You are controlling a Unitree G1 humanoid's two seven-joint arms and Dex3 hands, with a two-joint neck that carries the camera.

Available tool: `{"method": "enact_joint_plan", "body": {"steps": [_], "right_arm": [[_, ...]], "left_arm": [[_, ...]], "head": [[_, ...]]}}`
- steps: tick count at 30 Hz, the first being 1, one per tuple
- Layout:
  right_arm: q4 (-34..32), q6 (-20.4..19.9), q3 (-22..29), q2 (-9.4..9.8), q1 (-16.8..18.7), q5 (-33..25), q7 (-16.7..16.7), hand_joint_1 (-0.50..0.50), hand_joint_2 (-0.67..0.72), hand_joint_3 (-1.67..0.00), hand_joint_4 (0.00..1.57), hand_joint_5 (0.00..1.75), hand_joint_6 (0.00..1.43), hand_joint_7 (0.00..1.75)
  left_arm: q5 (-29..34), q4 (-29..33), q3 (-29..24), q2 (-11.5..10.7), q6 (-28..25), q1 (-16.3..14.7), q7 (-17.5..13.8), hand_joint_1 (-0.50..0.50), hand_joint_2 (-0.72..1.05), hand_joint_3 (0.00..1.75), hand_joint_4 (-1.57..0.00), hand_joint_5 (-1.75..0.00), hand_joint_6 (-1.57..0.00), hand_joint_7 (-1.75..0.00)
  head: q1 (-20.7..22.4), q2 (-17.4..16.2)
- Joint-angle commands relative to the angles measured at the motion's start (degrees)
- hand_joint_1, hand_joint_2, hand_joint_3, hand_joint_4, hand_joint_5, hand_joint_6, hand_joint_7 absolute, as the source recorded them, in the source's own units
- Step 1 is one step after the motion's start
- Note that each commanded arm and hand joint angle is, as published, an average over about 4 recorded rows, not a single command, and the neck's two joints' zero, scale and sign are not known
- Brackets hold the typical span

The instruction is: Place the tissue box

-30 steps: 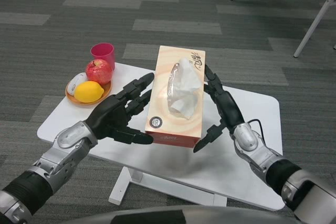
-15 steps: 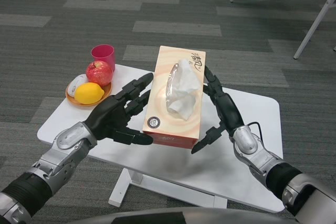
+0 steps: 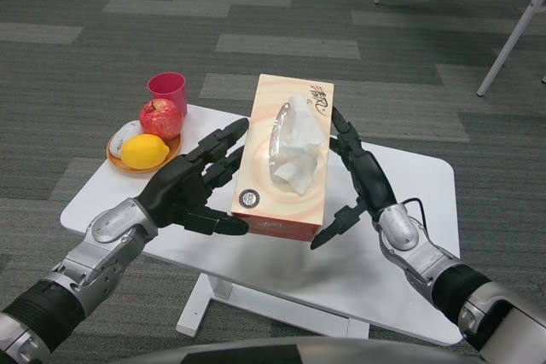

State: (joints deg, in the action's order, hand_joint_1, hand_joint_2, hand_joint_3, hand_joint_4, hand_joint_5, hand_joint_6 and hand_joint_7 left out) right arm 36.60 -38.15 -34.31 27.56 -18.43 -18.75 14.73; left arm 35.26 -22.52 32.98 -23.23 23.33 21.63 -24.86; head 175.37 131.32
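The tissue box (image 3: 287,159) sits in the centre of the frame, held between the two hands above the white table (image 3: 401,270); its long axis runs from the lower centre up toward the upper centre, its orange top faces the camera, and a white tissue (image 3: 294,147) stands crumpled out of the slot. The left hand (image 3: 192,185) presses on the box's left long side, fingers stretched along that side toward the upper right, thumb lying at the box's near left corner; the right hand (image 3: 363,181) presses on the right long side, fingers extended up along the edge, thumb hooked toward the near right corner; so both hands grip the box, clamping it from either side with flat, extended fingers rather than curled ones. Both silver forearms enter from the lower corners of the frame and angle inward toward the centre.

At the upper left of the table an orange plate (image 3: 124,162) carries a red apple (image 3: 160,118), a lemon (image 3: 145,151) and a white object (image 3: 126,134) partly hidden behind them; a pink cup (image 3: 167,89) stands just behind the plate; these lie apart from the left hand. Bare tabletop shows to the right of the right hand and along the near edge below the box; beyond the table's far edge is grey carpet (image 3: 299,6).
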Motion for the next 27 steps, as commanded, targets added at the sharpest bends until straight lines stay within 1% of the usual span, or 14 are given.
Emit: {"method": "enact_joint_plan", "body": {"steps": [1, 4, 6, 8, 10, 14, 20, 27], "right_arm": [[0.05, -1.4, 0.21, -1.28, -0.21, 0.3, -0.84, -0.38, -0.35, -0.2, 0.16, 0.87, 0.0, 0.07], [1.02, -1.44, 0.34, -1.59, -0.21, 0.3, -0.84, -0.38, -0.35, -0.24, 0.17, 0.87, 0.0, 0.07], [1.57, -1.48, 0.49, -1.87, -0.21, 0.32, -0.89, -0.38, -0.35, -0.24, 0.17, 0.87, 0.0, 0.07], [2.18, -1.48, 0.63, -2.05, -0.21, 0.36, -0.97, -0.38, -0.35, -0.24, 0.17, 0.87, 0.0, 0.07], [2.88, -1.48, 0.63, -2.11, -0.21, 0.38, -1.08, -0.38, -0.35, -0.22, 0.17, 0.87, 0.0, 0.07], [4.71, -1.48, 0.56, -2.49, -0.21, 0.38, -1.3, -0.38, -0.35, -0.24, 0.2, 0.87, 0.0, 0.07], [6.99, -1.55, 0.56, -3.08, -0.43, 0.38, -1.68, -0.38, -0.35, -0.24, 0.2, 0.87, 0.0, 0.07], [10.07, -1.57, -0.01, -3.83, -1.04, 0.47, -2.2, -0.36, -0.35, -0.24, 0.22, 0.87, 0.0, 0.07]], "left_arm": [[-0.46, 0.43, 0.77, 0.9, -0.04, -0.09, -0.72, 0.5, 0.78, 0.0, 0.0, -0.1, 0.0, 0.0], [-0.55, 0.1, 0.95, 0.86, -0.04, -0.09, -0.72, 0.5, 0.78, 0.04, 0.0, -0.1, 0.0, 0.0], [-0.53, -0.29, 1.12, 0.81, -0.04, -0.09, -0.76, 0.5, 0.78, 0.04, 0.0, -0.1, 0.0, 0.0], [-0.37, -0.69, 1.32, 0.81, -0.04, -0.07, -0.8, 0.5, 0.78, 0.0, 0.0, -0.1, 0.0, 0.0], [-0.31, -1.04, 1.54, 0.79, -0.04, -0.05, -0.8, 0.5, 0.78, 0.0, 0.0, -0.1, 0.0, 0.0], [-0.28, -2.03, 1.96, 0.81, -0.04, -0.09, -0.8, 0.5, 0.78, 0.0, 0.0, -0.1, 0.0, 0.0], [-0.88, -3.41, 2.55, 0.81, -0.04, -0.03, -0.8, 0.5, 0.78, 0.0, 0.0, -0.1, 0.0, 0.0], [-0.94, -6.18, 3.54, 0.81, -0.04, 0.17, -0.8, 0.5, 0.78, 0.0, 0.0, -0.1, 0.0, 0.0]], "head": [[0.03, -0.1], [0.05, -0.16], [0.04, -0.19], [0.04, -0.18], [0.02, -0.23], [0.1, -0.28], [0.11, -0.4], [0.09, -0.5]]}}
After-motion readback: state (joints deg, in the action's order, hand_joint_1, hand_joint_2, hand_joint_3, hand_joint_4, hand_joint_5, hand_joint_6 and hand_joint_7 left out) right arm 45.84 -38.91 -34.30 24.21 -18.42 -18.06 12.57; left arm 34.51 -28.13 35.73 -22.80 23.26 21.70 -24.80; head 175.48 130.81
